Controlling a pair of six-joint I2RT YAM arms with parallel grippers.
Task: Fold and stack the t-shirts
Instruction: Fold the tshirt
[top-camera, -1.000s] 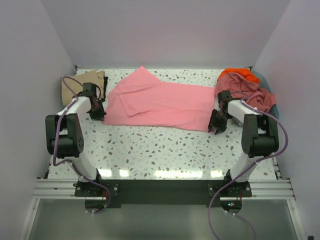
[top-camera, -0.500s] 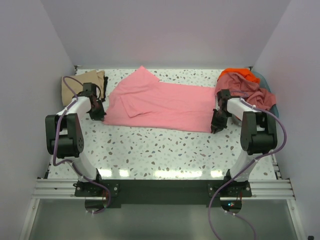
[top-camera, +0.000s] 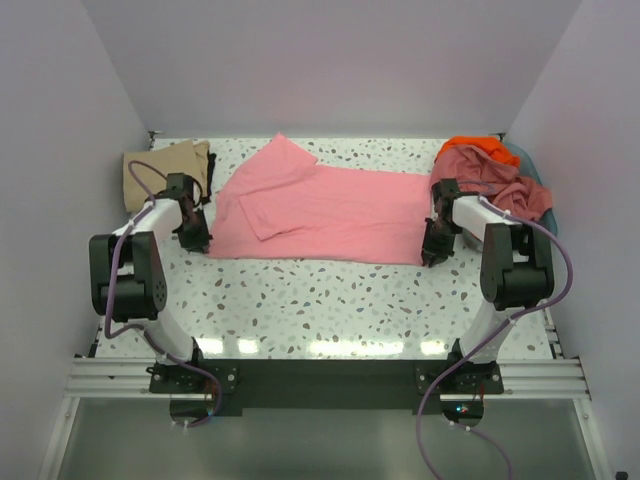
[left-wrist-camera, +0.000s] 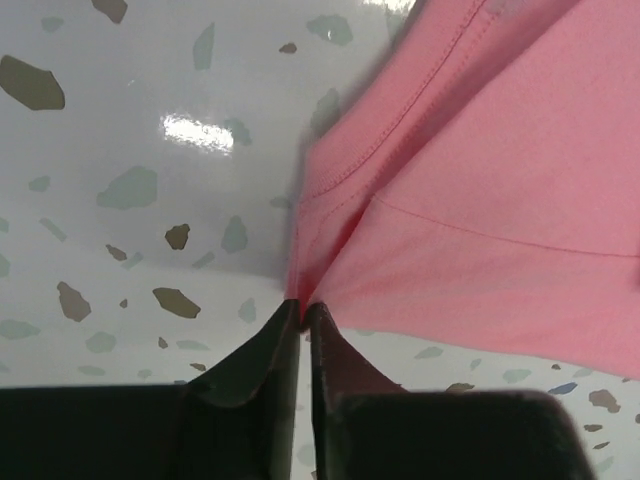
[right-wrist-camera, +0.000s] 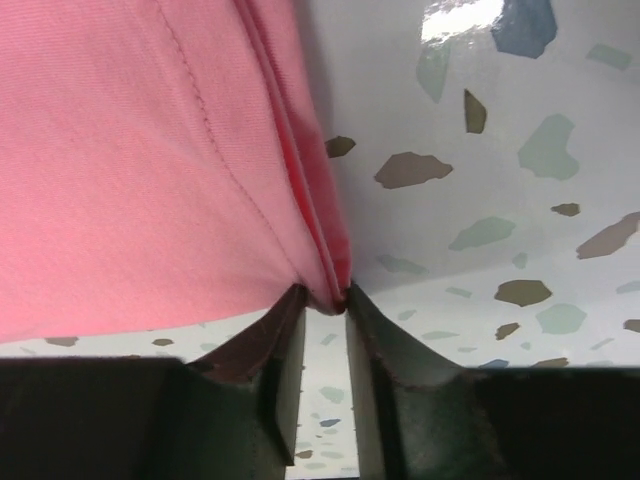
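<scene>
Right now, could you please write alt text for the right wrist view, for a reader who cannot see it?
The right gripper pinches a folded edge of the pink t-shirt, which fills the upper left; the glossy speckled table shows on the right and beneath.

A light pink t-shirt (top-camera: 320, 205) lies spread across the worktop (top-camera: 330, 300) between my two tools, with a flap doubled over towards my left tool. My left tool (left-wrist-camera: 301, 308) pinches one near corner and my right tool (right-wrist-camera: 322, 295) the other. A tan t-shirt (top-camera: 160, 165) sits folded just beyond my left tool. A dusty pink t-shirt (top-camera: 495, 185) lies crumpled beyond my right tool, with an orange t-shirt (top-camera: 475, 147) bunched behind it.
</scene>
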